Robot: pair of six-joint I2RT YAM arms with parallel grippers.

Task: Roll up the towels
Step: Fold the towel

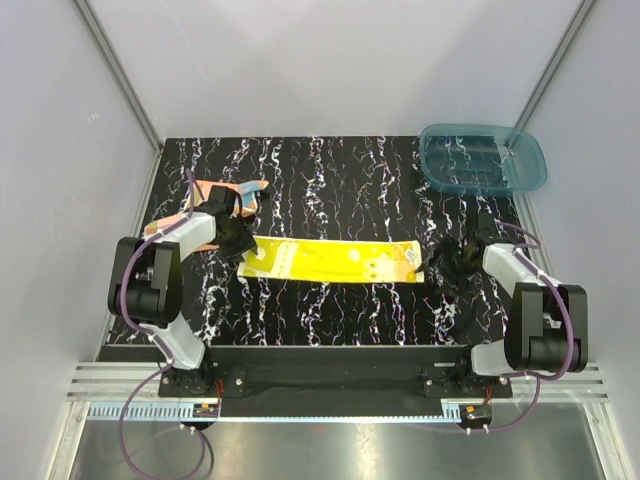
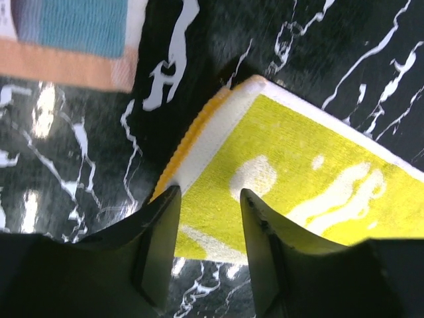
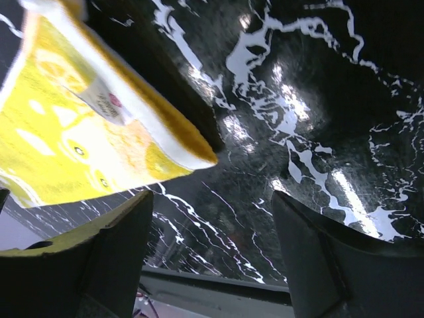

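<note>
**Left arm.** Your left fingers [image 2: 156,245], partly spread, straddle the left end of the long bright-yellow cloth towel with pale markings [image 1: 335,260], which lies flat mid-worktop; contact cannot be told.

**Right arm.** Your right fingers [image 3: 119,245], spread wide and holding nothing, hang over the black white-veined worktop [image 1: 330,170], just beside the towel's right end.

**Other items.** The orange towel with light-blue patches [image 1: 225,190] lies far left. The translucent teal plastic bin [image 1: 535,170] stands at the far-right corner.
</note>
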